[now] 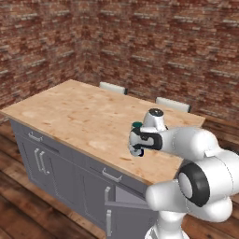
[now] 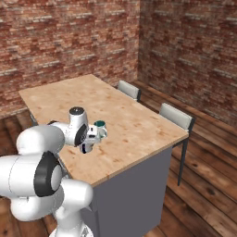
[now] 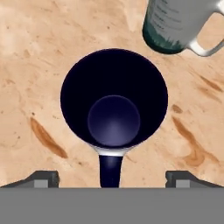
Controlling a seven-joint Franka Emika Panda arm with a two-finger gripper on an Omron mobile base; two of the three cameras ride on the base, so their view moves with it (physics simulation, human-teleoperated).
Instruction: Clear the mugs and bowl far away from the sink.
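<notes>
Your gripper (image 3: 112, 179) hangs straight above the navy mug (image 3: 113, 103), looking down into it. Both fingertips (image 3: 43, 178) stand wide apart, one to each side of the mug, and neither touches its wall: jaws released, nothing grasped.

Navy mug: upright on the wooden counter (image 1: 79, 116), open mouth facing the hand camera, dark interior with a paler round bottom visible. Its handle points toward the bottom of the hand view, between the two fingertips.

Teal mug (image 3: 179, 24): just beside the navy mug, at the upper right of the hand view. Greyish-white outside, handle turned to the right edge of that view. A narrow strip of counter shows between the two mugs, so they are close but apart. From the base cameras you see its teal rim (image 1: 137, 124) poking out just past the wrist, on the far side of the hand; same in the right base view (image 2: 99, 124).

Position on counter: both mugs sit near the front edge of the island, toward the end closest to the robot. In the base views the navy mug is partly hidden behind the hand.

Surroundings: two grey chairs (image 2: 176, 118) on the far side of the island, grey cabinet fronts (image 1: 60, 163) below the top, brick walls behind.
</notes>
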